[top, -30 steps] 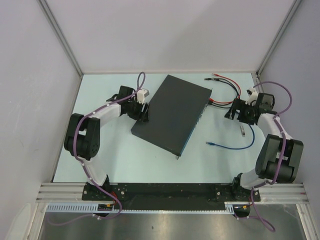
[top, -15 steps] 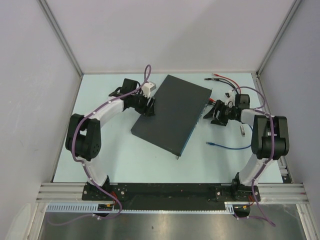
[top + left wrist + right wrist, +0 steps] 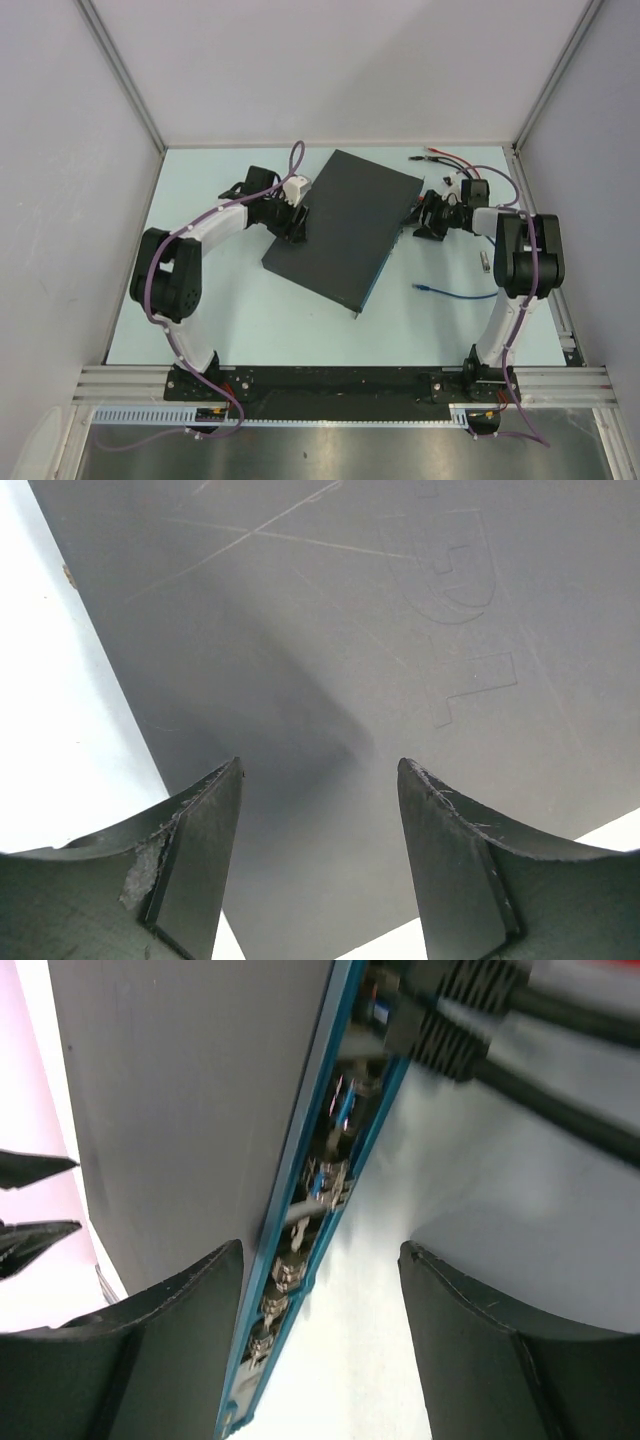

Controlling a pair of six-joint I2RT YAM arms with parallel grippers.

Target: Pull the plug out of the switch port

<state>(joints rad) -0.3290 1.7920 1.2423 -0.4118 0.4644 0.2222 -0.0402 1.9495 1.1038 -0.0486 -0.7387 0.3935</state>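
The switch is a flat dark-grey box lying at an angle in mid-table. Its bluish port edge faces right. Black plugs with dark cables sit in ports at the far end of that edge, also seen in the top view. My right gripper is open and empty just beside that edge; in its wrist view the jaws straddle the port edge and bare table, short of the plugs. My left gripper is open and empty over the switch's left edge; its wrist view shows the grey top between the fingers.
Red and black cables trail from the plugs across the back right of the table. A loose blue cable lies at the front right. A small silver piece lies near the right arm. Walls close in the table on three sides.
My right gripper has swung left from the table's right side up to the switch's port edge. My left gripper has shifted slightly right, onto the switch's left edge.
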